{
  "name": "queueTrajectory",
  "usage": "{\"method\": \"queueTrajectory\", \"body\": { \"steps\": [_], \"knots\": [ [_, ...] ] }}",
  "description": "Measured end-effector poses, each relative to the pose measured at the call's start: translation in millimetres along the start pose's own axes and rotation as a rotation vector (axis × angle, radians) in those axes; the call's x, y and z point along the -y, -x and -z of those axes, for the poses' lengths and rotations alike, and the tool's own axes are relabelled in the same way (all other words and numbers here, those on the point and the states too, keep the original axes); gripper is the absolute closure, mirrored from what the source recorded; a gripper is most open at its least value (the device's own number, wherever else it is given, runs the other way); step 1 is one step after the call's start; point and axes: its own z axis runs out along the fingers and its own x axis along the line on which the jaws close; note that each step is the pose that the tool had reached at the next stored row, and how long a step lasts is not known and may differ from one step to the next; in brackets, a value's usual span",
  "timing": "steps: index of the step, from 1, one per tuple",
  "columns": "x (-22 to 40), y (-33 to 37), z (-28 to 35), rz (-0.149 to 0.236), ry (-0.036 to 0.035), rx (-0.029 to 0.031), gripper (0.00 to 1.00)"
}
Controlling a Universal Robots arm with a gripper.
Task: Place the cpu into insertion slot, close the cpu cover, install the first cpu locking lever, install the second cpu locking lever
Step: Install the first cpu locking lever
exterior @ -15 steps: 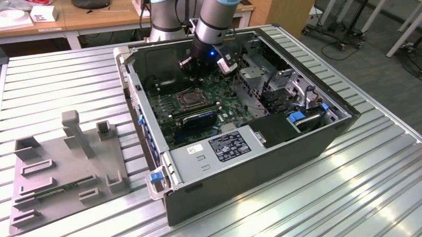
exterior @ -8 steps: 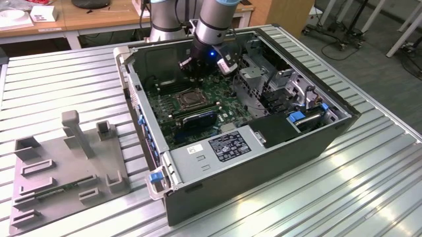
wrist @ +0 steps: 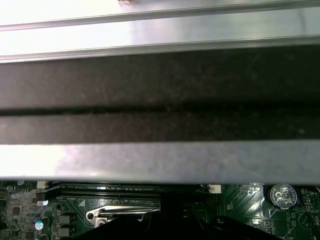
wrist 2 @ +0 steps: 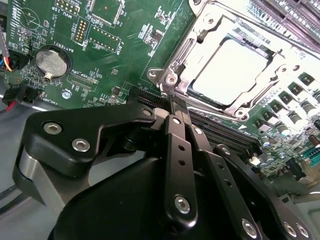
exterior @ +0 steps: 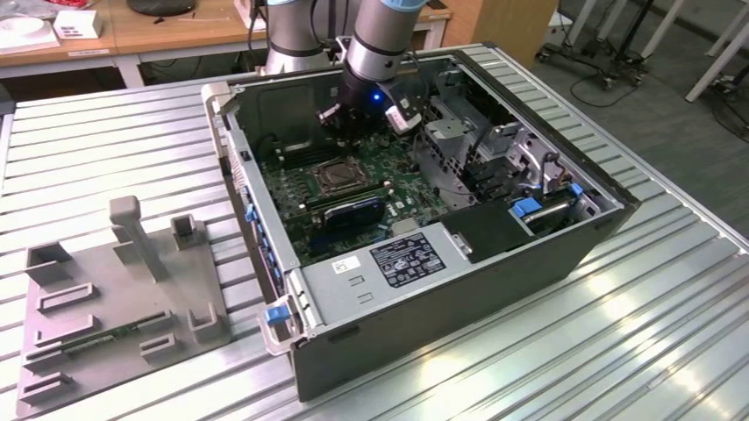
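The cpu [wrist 2: 227, 70] lies flat in the insertion slot [exterior: 333, 178] on the green board, its silvery top showing. The cpu cover [wrist 2: 186, 86] lies down around it as a metal frame. In the second wrist view my gripper [wrist 2: 174, 103] is shut, its black fingers [wrist 2: 178, 150] meeting at the tips just beside a corner of the frame, with nothing seen between them. In the exterior view the gripper [exterior: 347, 125] hangs inside the open computer case, just behind the slot. An edge of the frame [wrist: 120, 213] shows in the first wrist view.
The open computer case [exterior: 468, 263] lies on a ribbed metal table [exterior: 105, 149]. Long black memory slots [wrist 2: 225, 132] run beside the socket. A coin battery [wrist 2: 51, 62] sits on the board. A grey fixture [exterior: 117, 289] stands at the exterior view's left. The case wall [wrist: 160, 115] is close to the wrist.
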Motion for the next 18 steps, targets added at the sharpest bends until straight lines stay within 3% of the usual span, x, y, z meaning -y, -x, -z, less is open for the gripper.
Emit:
{"method": "queueTrajectory", "body": {
  "steps": [7, 9, 18],
  "knots": [
    [0.1, 0.1, -0.6, -0.004, -0.0327, 0.0010, 0.89],
    [0.2, 0.2, -1.2, -0.004, -0.0388, 0.0012, 0.89],
    [-0.2, 0.1, -0.2, -0.005, -0.0408, 0.0014, 0.89]
  ]
}}
